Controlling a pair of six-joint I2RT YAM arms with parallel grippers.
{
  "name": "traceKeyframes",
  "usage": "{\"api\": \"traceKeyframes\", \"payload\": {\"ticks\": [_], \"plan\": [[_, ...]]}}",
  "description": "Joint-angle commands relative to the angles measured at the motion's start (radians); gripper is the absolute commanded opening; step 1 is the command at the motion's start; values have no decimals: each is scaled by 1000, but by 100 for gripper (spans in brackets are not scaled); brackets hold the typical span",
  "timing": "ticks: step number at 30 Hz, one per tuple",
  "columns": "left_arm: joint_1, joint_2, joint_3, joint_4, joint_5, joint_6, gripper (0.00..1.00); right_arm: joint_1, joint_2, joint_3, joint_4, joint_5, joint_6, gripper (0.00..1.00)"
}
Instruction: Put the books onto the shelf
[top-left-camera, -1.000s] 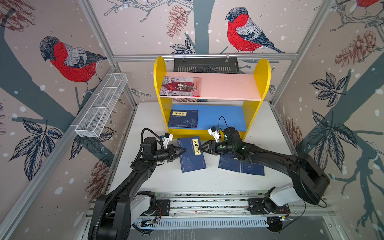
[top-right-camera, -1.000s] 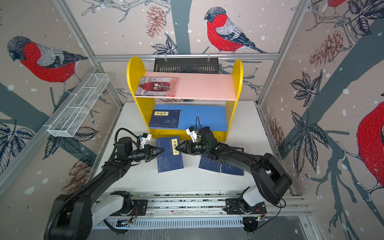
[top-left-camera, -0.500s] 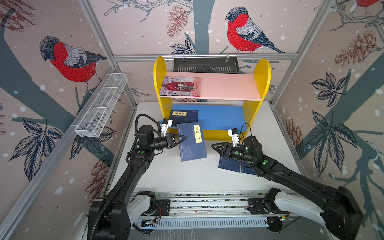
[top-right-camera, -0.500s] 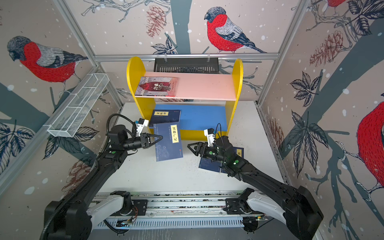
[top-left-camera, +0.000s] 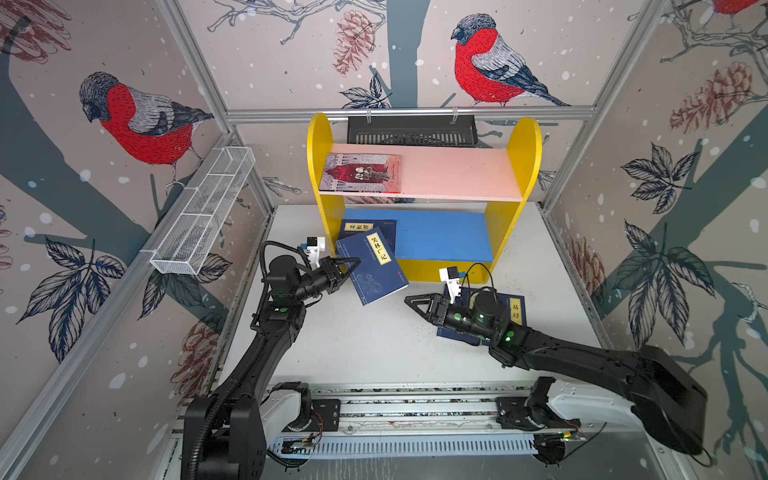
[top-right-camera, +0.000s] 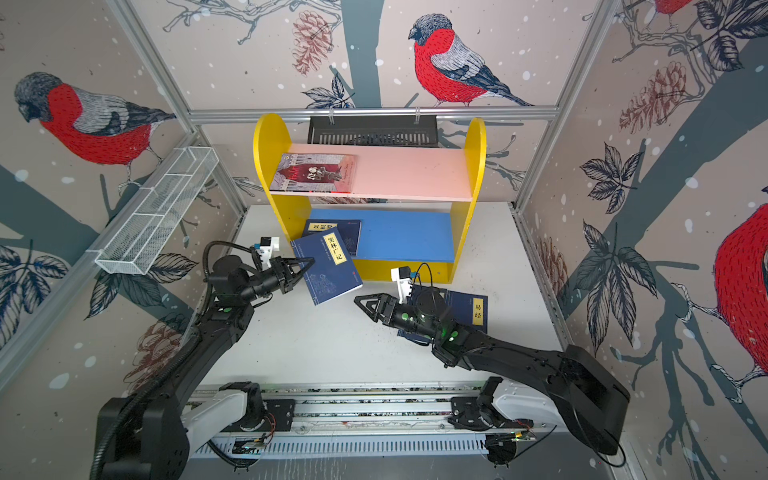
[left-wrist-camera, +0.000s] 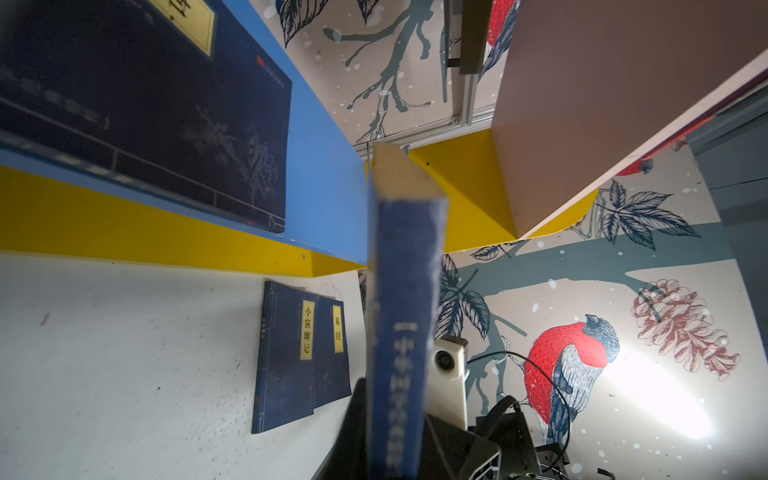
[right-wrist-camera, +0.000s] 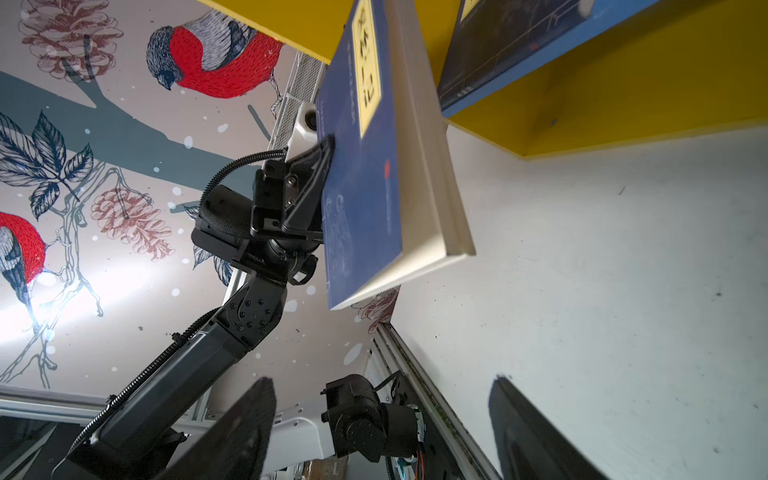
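While gripped, book (top-left-camera: 376, 270) slants (left tool (top-left-camera: 354, 262)).

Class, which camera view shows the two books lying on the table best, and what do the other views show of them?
The left wrist view: both books lie in plain sight, side by side, with their yellow labels readable. In both top views the right arm hides most of them. The right wrist view does not show them.
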Motion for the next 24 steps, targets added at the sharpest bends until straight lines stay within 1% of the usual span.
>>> {"api": "traceKeyframes", "payload": {"ticks": [1,6,13,17,19,24], "plan": [[3,-5,-11,175,-15,-102,0,25,83,32,199,26,44,82],[4,-9,-25,181,-25,-102,0,43,179,76,320,25,67,82],[4,-17,-57,249,-35,-169,0,43,270,149,336,44,78,82],[3,-19,-64,269,-36,-190,0,41,325,180,347,56,87,80],[2,-23,-69,267,-35,-191,0,42,348,188,375,62,91,75],[-2,-36,-107,254,-40,-191,0,36,386,201,430,77,96,53]]}}
